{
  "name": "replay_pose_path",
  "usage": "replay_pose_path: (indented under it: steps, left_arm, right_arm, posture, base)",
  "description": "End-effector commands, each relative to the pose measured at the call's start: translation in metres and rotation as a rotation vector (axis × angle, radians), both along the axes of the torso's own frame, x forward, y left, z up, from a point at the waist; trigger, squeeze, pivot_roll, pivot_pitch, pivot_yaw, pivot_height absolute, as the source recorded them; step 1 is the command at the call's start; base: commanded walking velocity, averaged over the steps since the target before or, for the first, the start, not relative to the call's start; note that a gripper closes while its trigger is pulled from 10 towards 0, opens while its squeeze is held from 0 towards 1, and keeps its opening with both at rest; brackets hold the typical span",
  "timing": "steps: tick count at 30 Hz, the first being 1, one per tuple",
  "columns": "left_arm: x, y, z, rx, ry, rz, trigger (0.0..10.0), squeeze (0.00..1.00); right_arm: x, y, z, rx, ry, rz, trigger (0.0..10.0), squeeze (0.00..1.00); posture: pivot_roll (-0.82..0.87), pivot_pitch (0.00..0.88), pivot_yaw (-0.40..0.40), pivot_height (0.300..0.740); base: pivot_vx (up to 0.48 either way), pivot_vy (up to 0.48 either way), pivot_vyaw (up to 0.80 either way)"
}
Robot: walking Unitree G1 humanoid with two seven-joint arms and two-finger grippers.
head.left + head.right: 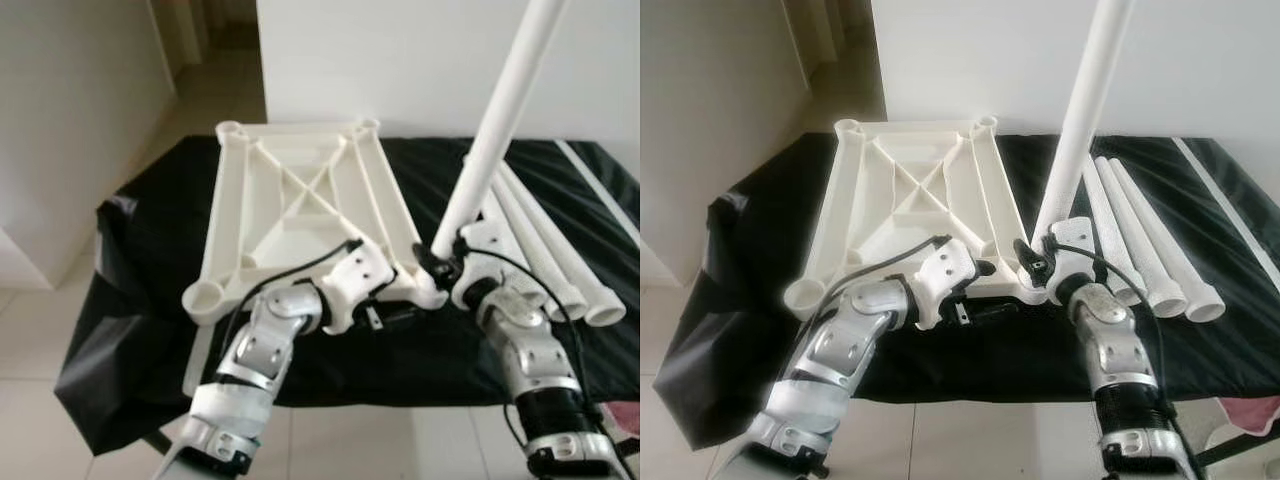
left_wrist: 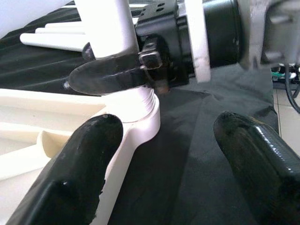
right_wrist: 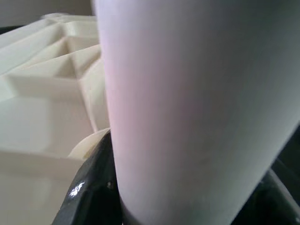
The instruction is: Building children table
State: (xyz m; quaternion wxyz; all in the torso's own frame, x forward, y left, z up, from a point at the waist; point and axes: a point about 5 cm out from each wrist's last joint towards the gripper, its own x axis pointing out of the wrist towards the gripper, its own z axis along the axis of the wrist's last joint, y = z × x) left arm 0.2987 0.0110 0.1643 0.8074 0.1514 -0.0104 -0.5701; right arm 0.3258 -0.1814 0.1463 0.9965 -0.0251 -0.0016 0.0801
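Nearest me, left gripper point(image 2: 159, 154) fingers point(image 2: 79, 168) gape wide beside the tabletop point(image 1: 290, 200) corner socket; I've the right gripper point(image 1: 447, 262) clamped on the tilted leg point(image 1: 500, 120).

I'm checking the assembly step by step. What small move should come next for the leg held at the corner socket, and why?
Probably twist the table leg further in. The right gripper is clamped on it just above the tabletop's near corner socket, where thread still shows. The open left gripper flanks that corner, not gripping.
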Motion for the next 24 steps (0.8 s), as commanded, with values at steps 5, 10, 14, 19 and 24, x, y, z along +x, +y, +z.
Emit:
replay_pose_path:
  steps: [5, 10, 14, 19, 24]
  left_arm:
    - [0.002, 0.000, -0.001, -0.020, -0.010, 0.083, 10.0, 0.00]
    - [0.001, -0.002, -0.002, -0.020, -0.007, 0.075, 10.0, 0.00]
    - [0.000, -0.003, -0.002, -0.023, -0.003, 0.069, 10.0, 0.00]
    - [-0.001, -0.003, -0.003, -0.026, 0.000, 0.073, 10.0, 0.00]
    - [-0.001, -0.003, -0.003, -0.027, 0.000, 0.077, 10.0, 0.00]
  right_arm:
    - [-0.010, -0.003, -0.007, 0.024, 0.054, -0.247, 10.0, 0.00]
    - [-0.023, -0.002, -0.011, 0.068, 0.061, -0.540, 10.0, 0.00]
    - [-0.033, 0.015, -0.016, 0.136, 0.082, -0.642, 10.0, 0.00]
    - [-0.032, 0.017, -0.016, 0.139, 0.105, -0.594, 10.0, 0.00]
    - [-0.032, 0.014, -0.013, 0.129, 0.100, -0.610, 10.0, 0.00]
  posture:
    - [0.02, 0.000, -0.014, 0.740]
    - [0.01, 0.000, -0.017, 0.740]
    - [0.02, 0.000, -0.022, 0.740]
    - [0.02, 0.000, -0.031, 0.740]
    - [0.02, 0.000, -0.035, 0.740]
  base:
    - [0.000, 0.000, 0.00]
    - [0.000, 0.000, 0.00]
    - [0.000, 0.000, 0.00]
    - [0.000, 0.000, 0.00]
    - [0.000, 0.000, 0.00]
